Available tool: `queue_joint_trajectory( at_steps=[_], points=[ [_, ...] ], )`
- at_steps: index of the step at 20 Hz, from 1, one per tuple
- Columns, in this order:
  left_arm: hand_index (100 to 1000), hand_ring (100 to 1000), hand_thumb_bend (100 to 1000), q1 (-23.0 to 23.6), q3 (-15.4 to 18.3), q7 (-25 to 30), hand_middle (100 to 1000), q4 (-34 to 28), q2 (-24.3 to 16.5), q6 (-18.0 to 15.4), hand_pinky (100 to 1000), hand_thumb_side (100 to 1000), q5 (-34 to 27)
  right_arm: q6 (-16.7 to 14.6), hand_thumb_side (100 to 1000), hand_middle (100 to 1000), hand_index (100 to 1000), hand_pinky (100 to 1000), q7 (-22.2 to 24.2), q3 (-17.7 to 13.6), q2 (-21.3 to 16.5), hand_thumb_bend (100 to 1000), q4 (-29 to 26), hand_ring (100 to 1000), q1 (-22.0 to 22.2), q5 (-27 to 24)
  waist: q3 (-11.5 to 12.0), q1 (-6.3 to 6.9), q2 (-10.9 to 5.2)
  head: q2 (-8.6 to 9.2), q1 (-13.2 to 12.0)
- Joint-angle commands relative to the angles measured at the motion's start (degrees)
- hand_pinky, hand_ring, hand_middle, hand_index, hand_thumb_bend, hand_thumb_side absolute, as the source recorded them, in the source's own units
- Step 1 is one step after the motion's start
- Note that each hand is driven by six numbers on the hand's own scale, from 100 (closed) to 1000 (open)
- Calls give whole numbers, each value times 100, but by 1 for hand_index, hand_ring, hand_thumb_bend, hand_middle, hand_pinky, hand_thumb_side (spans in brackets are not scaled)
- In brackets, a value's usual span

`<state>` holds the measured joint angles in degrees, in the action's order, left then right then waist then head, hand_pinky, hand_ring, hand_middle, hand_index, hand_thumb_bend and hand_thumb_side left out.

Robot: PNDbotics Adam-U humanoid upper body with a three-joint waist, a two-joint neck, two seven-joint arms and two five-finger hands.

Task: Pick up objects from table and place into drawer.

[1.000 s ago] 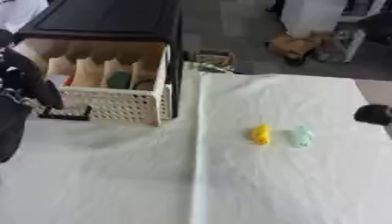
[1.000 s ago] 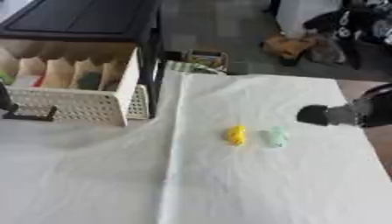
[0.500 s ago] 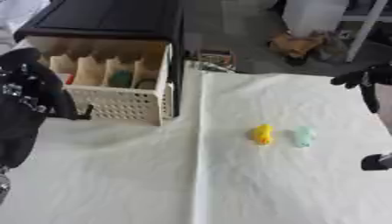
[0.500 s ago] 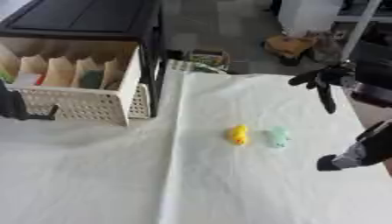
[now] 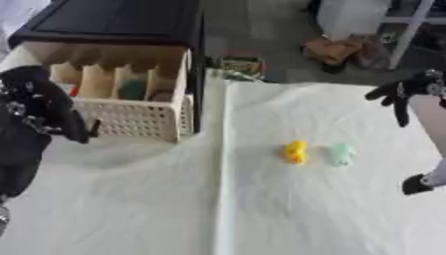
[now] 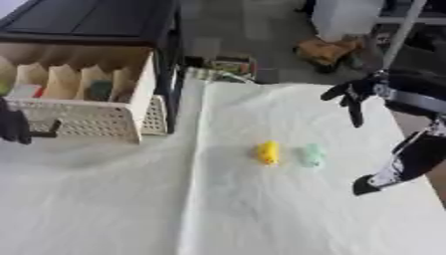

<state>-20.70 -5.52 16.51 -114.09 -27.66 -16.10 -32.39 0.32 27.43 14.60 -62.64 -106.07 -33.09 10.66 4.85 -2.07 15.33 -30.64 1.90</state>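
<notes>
A small yellow object (image 5: 295, 151) and a mint-green one (image 5: 340, 154) lie side by side on the white cloth, right of the middle. The cream drawer (image 5: 131, 117) stands pulled out of the black cabinet (image 5: 113, 22). Its divided compartments hold a green thing (image 5: 132, 89) and a red thing. My left hand (image 5: 51, 107) is at the drawer's front, fingers curled at the black handle (image 5: 90, 129). My right hand (image 6: 355, 97) hangs above the table's far right, fingers spread and pointing left, apart from both objects.
A black part of my right arm (image 6: 376, 180) hangs low near the table's right edge. A crease runs down the cloth (image 5: 222, 199). Beyond the table's far edge lie a small box (image 5: 240, 66) and brown clutter (image 5: 335, 50) on the floor.
My right hand has come down at the far right. The left hand stays at the drawer's handle. Both objects lie where they were.
</notes>
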Motion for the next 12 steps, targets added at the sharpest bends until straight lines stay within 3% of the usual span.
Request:
queue_joint_trajectory(
  at_steps=[1,5,12],
  points=[
    [799,436,100,-80,2,6,571,-50,-27,60,430,552,50,181,284,476,948,804,88,80,20,751,223,797,-242,-32,18,10,-73,14,84],
    [791,434,100,-85,-29,36,571,-50,10,90,429,545,99,413,304,458,894,793,87,267,272,707,617,785,-540,137,35,13,-64,43,154],
    [778,433,100,-108,-62,61,571,-50,58,136,428,533,155,648,318,488,892,783,100,504,713,705,1372,782,-933,559,60,11,-36,92,229]
  ],
)
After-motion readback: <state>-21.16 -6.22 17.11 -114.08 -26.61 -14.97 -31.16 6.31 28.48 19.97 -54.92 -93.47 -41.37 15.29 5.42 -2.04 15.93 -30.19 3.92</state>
